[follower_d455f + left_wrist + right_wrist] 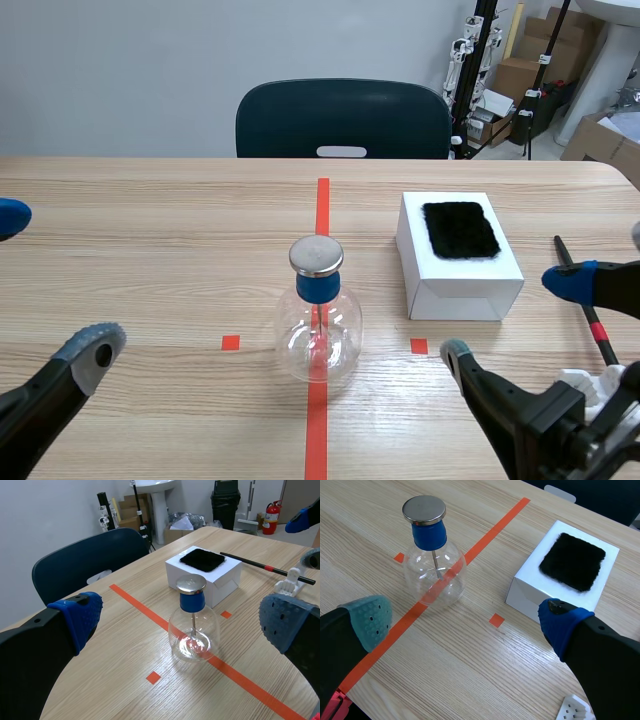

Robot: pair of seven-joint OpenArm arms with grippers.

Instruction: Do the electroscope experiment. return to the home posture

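Left hand (52,283): fingers spread wide, holding nothing; it hangs low over the bench's left side, well apart from the flask.
Right hand (510,315): fingers spread wide, holding nothing; it hangs low over the bench's right side, in front of the box, with its blue-padded finger across the rod in the scene view.
Flask (318,325): clear round glass, upright on the red tape line (322,205), between the two hands and touched by neither.
Flask top: a flat metal disc (316,255) on a blue collar (318,287); a thin pin runs down from it into the glass.
Box (455,295): white, to the right of the flask, near it but apart.
Pad (460,230): black and furry, lying flat on the box top.
Rod (245,560): thin and black with a red band, lying to the right of the box, crossing a small white stand (290,582).
Bench (150,230): light wood grain, with small red tape squares either side of the flask.
Chair (340,120): dark, at the far edge of the bench.
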